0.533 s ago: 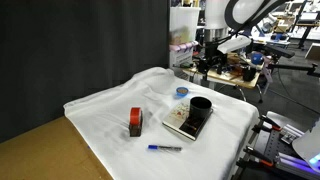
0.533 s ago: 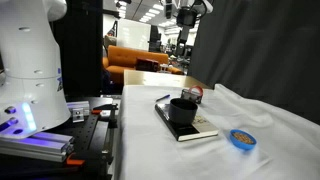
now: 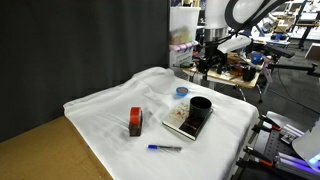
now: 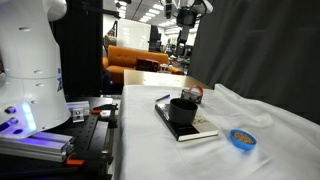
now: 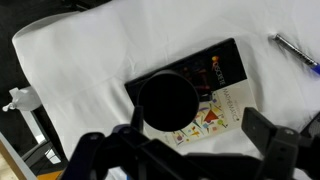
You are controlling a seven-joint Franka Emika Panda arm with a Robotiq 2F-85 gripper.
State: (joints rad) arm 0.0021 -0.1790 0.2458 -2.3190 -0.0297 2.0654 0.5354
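The hand [image 5: 185, 158] hangs high above the tabletop [image 3: 100, 110], its two fingers [image 5: 92, 150] spread wide and holding nothing. In the wrist view a black cup [image 5: 167, 100] sits below it. The cup stands upright on a book [image 5: 228, 95] that lies flat near the tabletop edge on the robot's side. The cup lies nearer the left one of the fingers and well below them. The book's long axis runs slantwise to the line between the fingers. A pen [image 5: 296, 50] lies apart from the book. A red tape roll and a small blue bowl lie farther off.
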